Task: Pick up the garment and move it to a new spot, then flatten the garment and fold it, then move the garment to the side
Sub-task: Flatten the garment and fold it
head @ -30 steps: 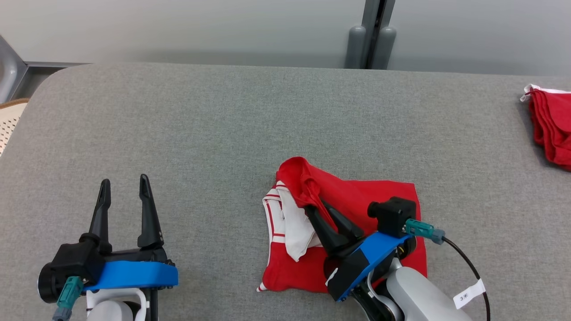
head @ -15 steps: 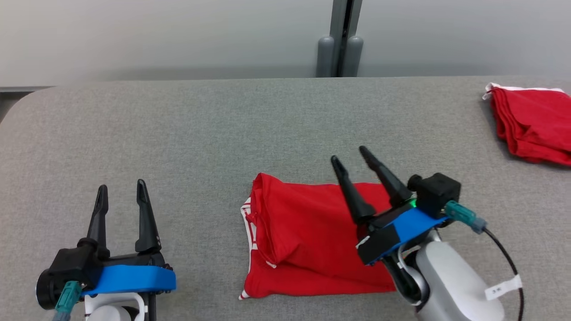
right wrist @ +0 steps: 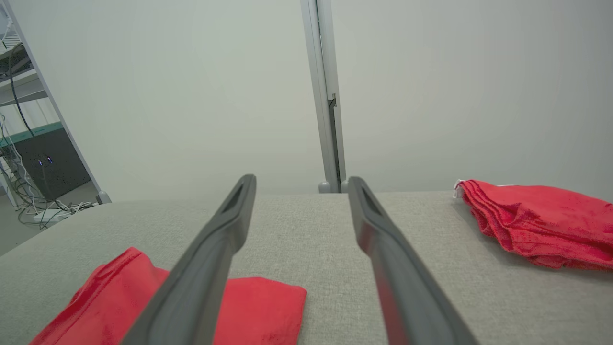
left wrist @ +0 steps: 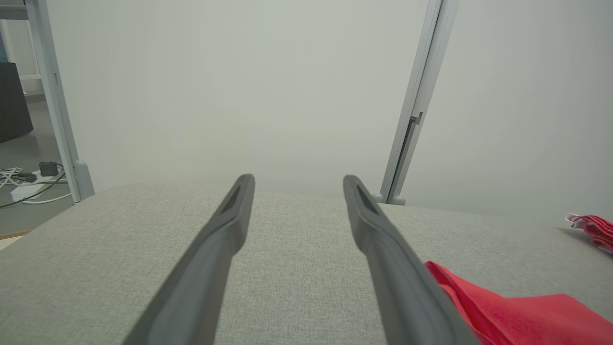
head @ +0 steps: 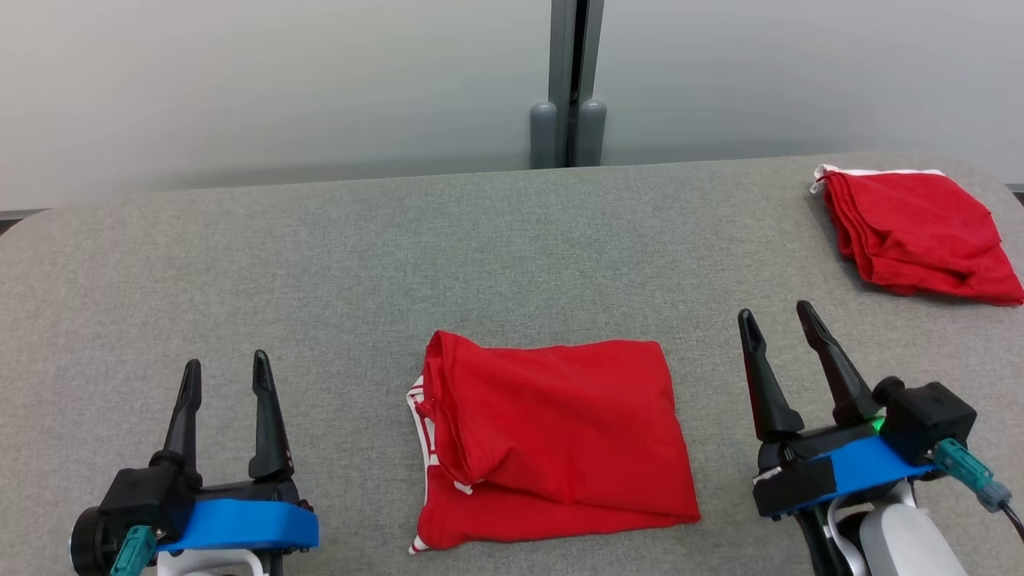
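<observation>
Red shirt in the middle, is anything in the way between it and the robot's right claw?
Nothing visible does. The right gripper stands open beside the folded garment, with just grey table between them. The other red pile lies far off, at the table's back right corner.

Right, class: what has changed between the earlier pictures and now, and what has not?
The right pincer let go of the garment, opened and drew back to its right; the fold now lies closed. The left pincer stayed open and idle; the far pile untouched.
</observation>
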Available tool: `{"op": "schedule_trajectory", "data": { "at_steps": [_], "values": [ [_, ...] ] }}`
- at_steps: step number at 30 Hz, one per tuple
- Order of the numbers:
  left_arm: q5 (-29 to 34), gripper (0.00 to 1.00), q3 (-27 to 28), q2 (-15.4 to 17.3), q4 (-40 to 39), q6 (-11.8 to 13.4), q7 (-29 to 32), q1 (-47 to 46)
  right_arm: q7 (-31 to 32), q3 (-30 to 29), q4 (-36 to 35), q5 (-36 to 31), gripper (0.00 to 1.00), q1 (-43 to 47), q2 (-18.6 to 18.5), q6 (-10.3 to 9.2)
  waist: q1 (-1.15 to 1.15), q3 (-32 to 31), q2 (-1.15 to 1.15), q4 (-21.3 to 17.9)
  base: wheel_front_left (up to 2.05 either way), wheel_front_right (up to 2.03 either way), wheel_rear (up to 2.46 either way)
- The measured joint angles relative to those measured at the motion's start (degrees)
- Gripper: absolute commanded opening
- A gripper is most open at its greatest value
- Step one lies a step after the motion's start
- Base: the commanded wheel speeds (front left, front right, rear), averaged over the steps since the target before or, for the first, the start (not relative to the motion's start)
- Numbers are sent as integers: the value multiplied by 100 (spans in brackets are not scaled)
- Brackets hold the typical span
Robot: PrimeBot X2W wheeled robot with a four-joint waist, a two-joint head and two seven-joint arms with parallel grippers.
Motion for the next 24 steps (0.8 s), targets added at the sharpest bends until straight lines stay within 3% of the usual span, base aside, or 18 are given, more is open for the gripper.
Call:
{"op": "schedule_trajectory", "data": {
  "at_steps": [7, 15, 24],
  "values": [
    [91, 100, -40, -2, 37, 44, 0, 136, 229, -571, -511, -265, 100, 748, 119, 0, 0, -143, 0, 38, 0, 0, 0],
    [154, 100, -65, -1, 53, 43, 0, 231, 371, -724, -744, -344, 100, 1028, 199, 0, 0, -219, 0, 51, 0, 0, 0],
    [328, 100, -934, 0, 210, -220, 0, 197, 448, -735, -801, -393, 100, 1039, 213, 0, 0, -281, 0, 84, 0, 0, 0]
  ]
}}
